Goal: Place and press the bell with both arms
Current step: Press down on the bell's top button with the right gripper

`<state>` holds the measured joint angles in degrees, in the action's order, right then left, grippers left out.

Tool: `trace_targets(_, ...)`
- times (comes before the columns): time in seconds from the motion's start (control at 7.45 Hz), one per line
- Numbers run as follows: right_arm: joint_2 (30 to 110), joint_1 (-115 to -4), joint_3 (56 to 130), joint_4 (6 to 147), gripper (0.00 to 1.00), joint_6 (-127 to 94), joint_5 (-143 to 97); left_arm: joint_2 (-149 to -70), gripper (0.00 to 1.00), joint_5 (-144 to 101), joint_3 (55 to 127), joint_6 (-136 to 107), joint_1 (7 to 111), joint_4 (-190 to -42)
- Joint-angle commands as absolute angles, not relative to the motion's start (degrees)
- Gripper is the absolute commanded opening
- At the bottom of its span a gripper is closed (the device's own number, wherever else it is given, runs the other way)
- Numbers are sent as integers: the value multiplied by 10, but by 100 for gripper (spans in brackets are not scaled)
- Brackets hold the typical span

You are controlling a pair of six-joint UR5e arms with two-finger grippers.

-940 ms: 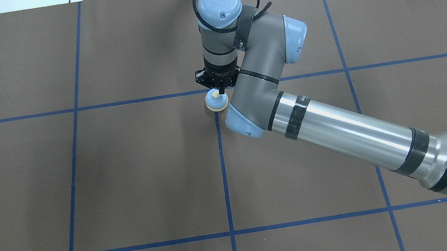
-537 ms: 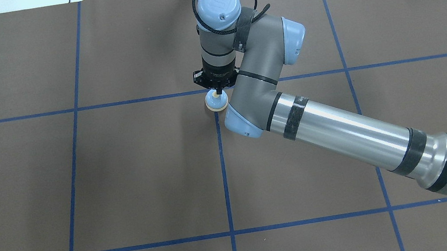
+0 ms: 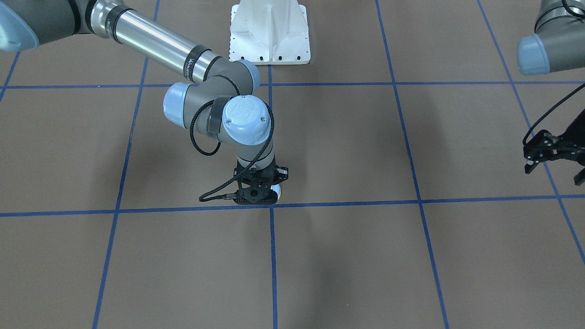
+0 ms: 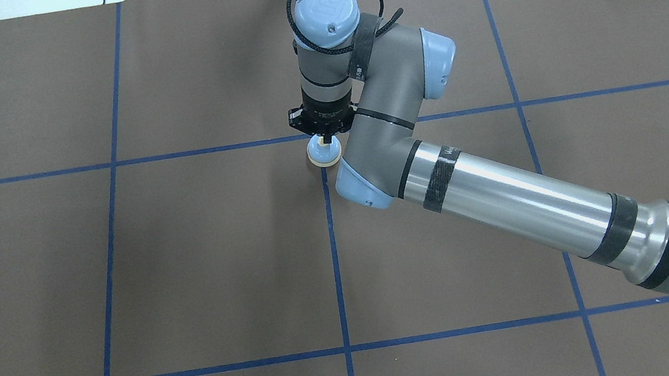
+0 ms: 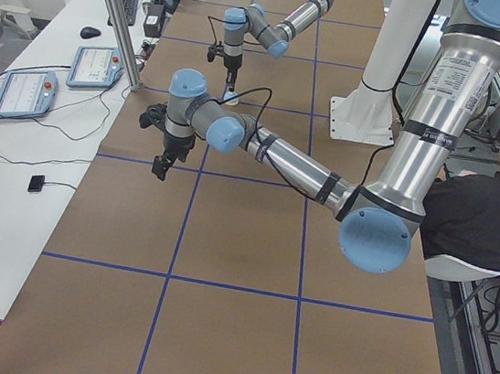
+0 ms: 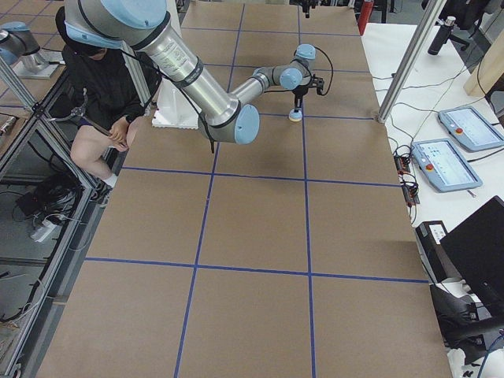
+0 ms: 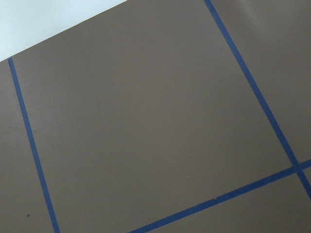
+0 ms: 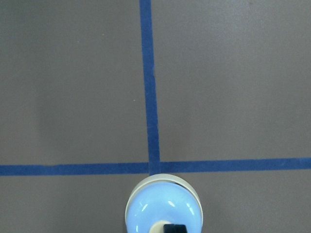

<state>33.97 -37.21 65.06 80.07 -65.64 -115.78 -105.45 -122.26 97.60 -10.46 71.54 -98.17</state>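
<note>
The bell (image 4: pixel 324 151) stands on the brown table at the crossing of two blue tape lines. It also shows in the right wrist view (image 8: pixel 163 208) and as a sliver in the front view (image 3: pixel 277 191). My right gripper (image 4: pixel 323 140) points straight down over it. Its fingers are together, and their black tip (image 8: pixel 175 228) rests on the pale yellow button. My left gripper (image 3: pixel 554 176) hangs above the table far off to my left, open and empty. The left wrist view shows only bare table.
The white pedestal base (image 3: pixel 269 34) stands at the robot's side of the table. Blue tape lines (image 4: pixel 335 261) divide the brown table cover into squares. A person (image 5: pixel 493 196) sits beside the table near the robot. Tablets and cables (image 6: pixel 457 150) lie beyond the far edge.
My right gripper has come down a little onto the bell's button, and its wrist has shifted slightly. The bell and the left arm have not moved.
</note>
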Motion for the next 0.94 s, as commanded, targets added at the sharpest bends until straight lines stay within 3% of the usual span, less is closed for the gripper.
trace_targets(0.0,339,-371,647,801,0,-656,-1157,-1054,100,-1223,976,-105,715,-982)
trace_targets(0.67,334,-397,686,820,0,-657,-1185,-1054,100,-1223,976,-104,715,-982)
trace_targets(0.81,356,-412,740,864,83,-658,-1195,-1036,100,-1225,987,-104,716,-982)
